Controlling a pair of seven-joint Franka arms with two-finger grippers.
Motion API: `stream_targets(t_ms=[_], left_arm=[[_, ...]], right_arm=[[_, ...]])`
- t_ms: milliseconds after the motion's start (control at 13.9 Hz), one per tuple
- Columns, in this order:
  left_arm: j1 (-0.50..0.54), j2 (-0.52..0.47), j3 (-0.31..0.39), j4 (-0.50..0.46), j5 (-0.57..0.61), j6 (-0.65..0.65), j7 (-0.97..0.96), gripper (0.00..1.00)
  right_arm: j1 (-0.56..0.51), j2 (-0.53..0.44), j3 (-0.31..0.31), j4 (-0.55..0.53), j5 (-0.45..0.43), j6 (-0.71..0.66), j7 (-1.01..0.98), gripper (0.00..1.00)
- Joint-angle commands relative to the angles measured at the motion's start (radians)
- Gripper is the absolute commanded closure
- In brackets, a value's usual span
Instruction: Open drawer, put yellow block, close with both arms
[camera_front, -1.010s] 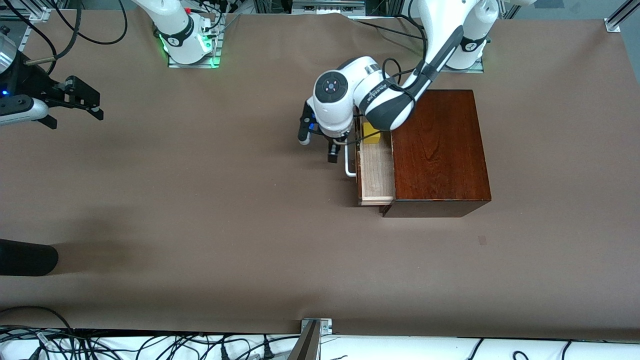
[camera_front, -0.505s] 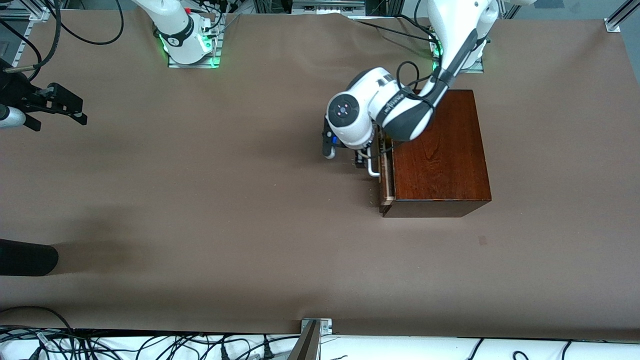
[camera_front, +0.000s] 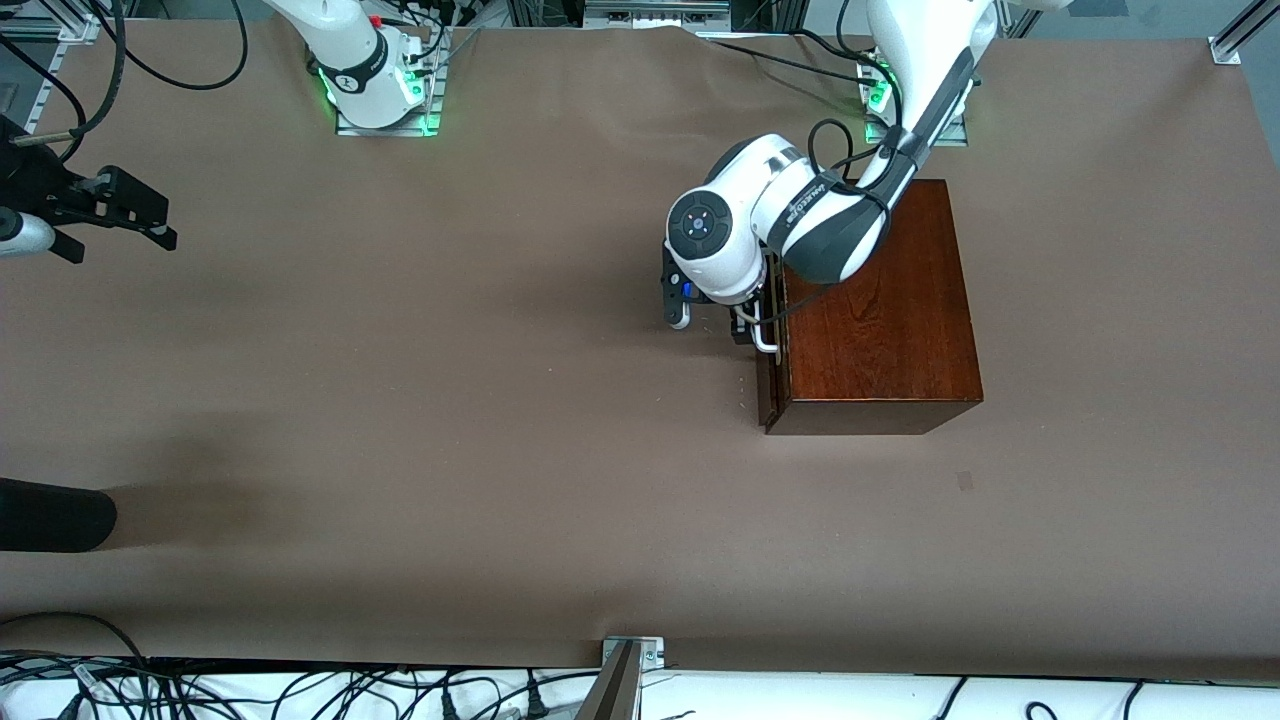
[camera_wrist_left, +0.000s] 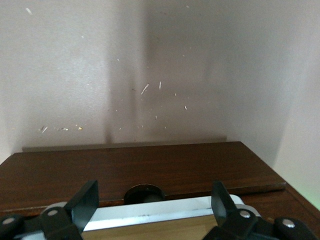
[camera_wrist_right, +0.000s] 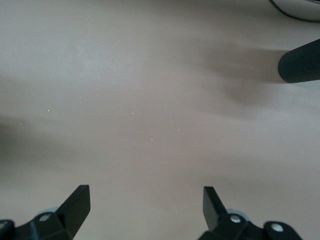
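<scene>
The dark mahogany box (camera_front: 880, 300) stands near the left arm's base. Its drawer is pushed in flush, with only the dark front (camera_wrist_left: 150, 167) and the white handle (camera_front: 765, 340) showing. The yellow block is hidden. My left gripper (camera_front: 745, 325) is against the drawer front. In the left wrist view it (camera_wrist_left: 153, 194) is open, and the white handle bar (camera_wrist_left: 155, 214) lies across the gap between the fingers (camera_wrist_left: 86, 200). My right gripper (camera_front: 120, 235) waits open and empty over bare table at the right arm's end; the right wrist view (camera_wrist_right: 145, 200) shows it open too.
A black cylinder (camera_front: 50, 515) lies at the right arm's end of the table, nearer the front camera, and also shows in the right wrist view (camera_wrist_right: 300, 65). Brown table cover (camera_front: 450, 400) spreads around the box. Cables run along the table edges.
The drawer was open with the yellow block inside; the left gripper has pushed it shut by the handle. The right gripper drew back a little toward its end of the table.
</scene>
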Motion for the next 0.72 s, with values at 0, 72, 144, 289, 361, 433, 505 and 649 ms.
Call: stream_targets(t_ms=[0,72,144,289,361,433,505,649], left_arm=[[-0.003,-0.05,-0.031,0.028,-0.096,-0.003,-0.208,0.0],[-0.003,-0.065,-0.033,0.048,-0.118,-0.009,-0.32,0.0],[-0.003,-0.097,-0.033,0.057,-0.12,-0.012,-0.409,0.0],[0.019,-0.169,-0.016,0.068,-0.115,-0.056,-0.471,0.0],[0.06,-0.194,-0.008,0.089,-0.109,-0.116,-0.476,0.0],[0.104,-0.197,-0.007,0.141,-0.107,-0.179,-0.473,0.0],[0.153,-0.191,-0.007,0.193,-0.106,-0.236,-0.473,0.0],[0.233,-0.198,0.001,0.235,-0.107,-0.291,-0.456,0.0]], right_arm=[[0.004,-0.007,0.006,0.011,-0.006,-0.015,-0.007,0.0],[0.004,-0.008,0.006,0.011,-0.006,-0.018,-0.007,0.0],[0.004,-0.008,0.006,0.011,-0.006,-0.02,-0.007,0.0],[0.004,-0.008,0.006,0.011,-0.006,-0.021,-0.007,0.0],[0.004,-0.008,0.006,0.011,-0.006,-0.021,-0.005,0.0],[0.004,-0.008,0.006,0.013,-0.004,-0.021,-0.005,0.0],[0.004,-0.008,0.006,0.013,-0.004,-0.021,-0.005,0.0],[0.004,-0.008,0.006,0.013,-0.003,-0.02,-0.005,0.0]])
